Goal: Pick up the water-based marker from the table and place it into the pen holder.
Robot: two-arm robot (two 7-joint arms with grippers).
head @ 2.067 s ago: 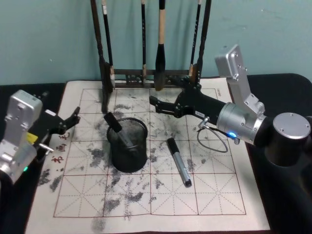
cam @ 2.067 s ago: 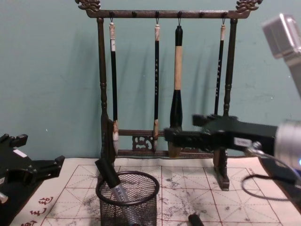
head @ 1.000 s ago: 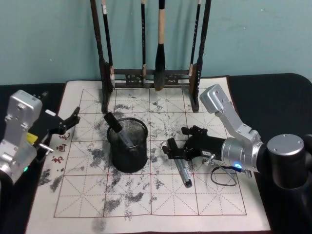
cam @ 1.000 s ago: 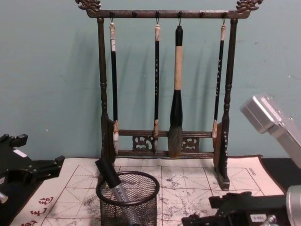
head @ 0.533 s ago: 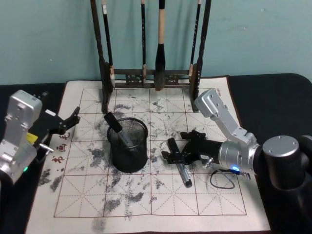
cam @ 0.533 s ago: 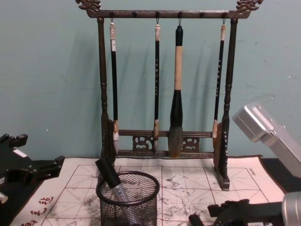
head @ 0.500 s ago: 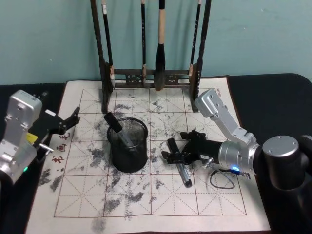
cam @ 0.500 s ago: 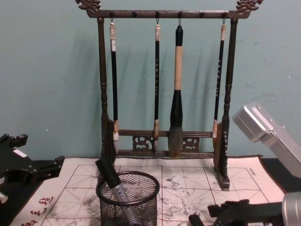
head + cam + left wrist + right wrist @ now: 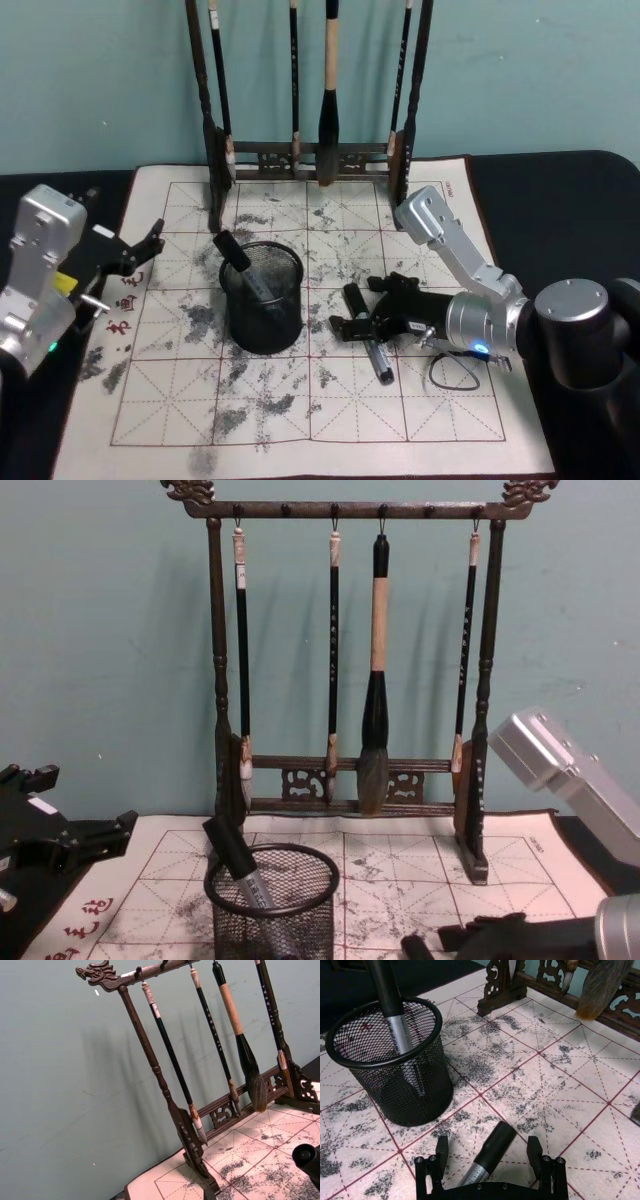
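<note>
Where the dark table (image 9: 560, 200) carries its whitish red-gridded mat, a tall wooden brush rack (image 9: 215, 680) stands along the far edge with four brushes (image 9: 378, 630) hanging from its top bar. Right gripper (image 9: 357, 305): reaches in from the robot's right and sits low over the middle of the mat; its jaws are spread apart and straddle the capped end of the water-based marker (image 9: 380, 362), one finger on each side, with a gap visible between each finger and the barrel in the right wrist view. Left gripper (image 9: 148, 248): hovers near the left border of the mat, well apart from the work, its fingers parted and holding nothing. Pen holder (image 9: 262, 325): a black wire-mesh cup standing upright on the mat, left of the right gripper and in front of the rack. Water-based marker: lies flat on the mat just right of the pen holder, black cap toward the rack, silver barrel toward the robot. A second marker (image 9: 390, 995) leans inside the pen holder, cap upward, protruding above the rim.
</note>
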